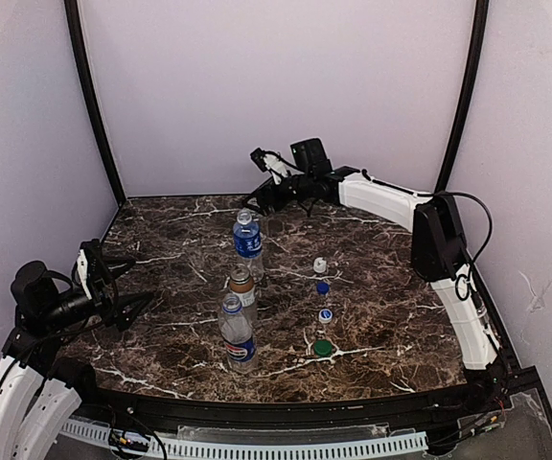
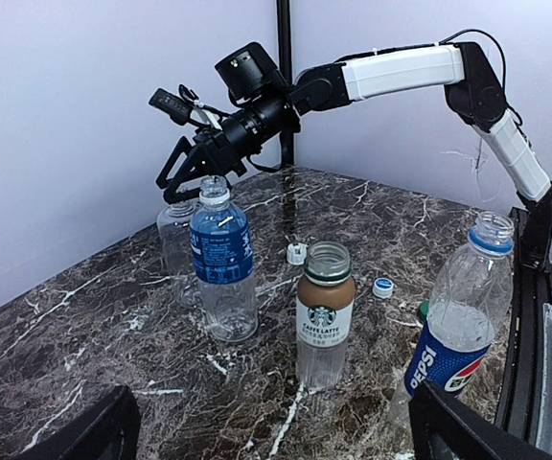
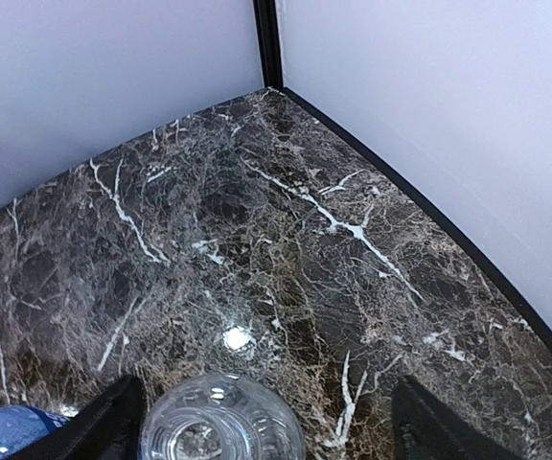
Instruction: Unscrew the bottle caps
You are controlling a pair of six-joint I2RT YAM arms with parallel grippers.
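Note:
Three bottles stand in a line on the marble table: a blue-label bottle point(image 1: 247, 237), a short brown bottle point(image 1: 241, 287) and a bottle with a red-white-blue logo point(image 1: 236, 333). All three necks are open. A plain clear bottle point(image 3: 220, 424), also open, stands behind the blue-label one point(image 2: 223, 259). Four caps lie to their right: white point(image 1: 320, 264), blue point(image 1: 323, 287), blue with white top point(image 1: 326, 314) and green point(image 1: 323, 348). My right gripper point(image 1: 255, 199) hangs open above the plain bottle. My left gripper point(image 1: 127, 285) is open and empty, left of the bottles.
The table point(image 1: 401, 316) is dark marble with a raised black rim, enclosed by pale walls and two black corner posts point(image 1: 92, 101). The right arm point(image 1: 391, 201) reaches across the back right of the table.

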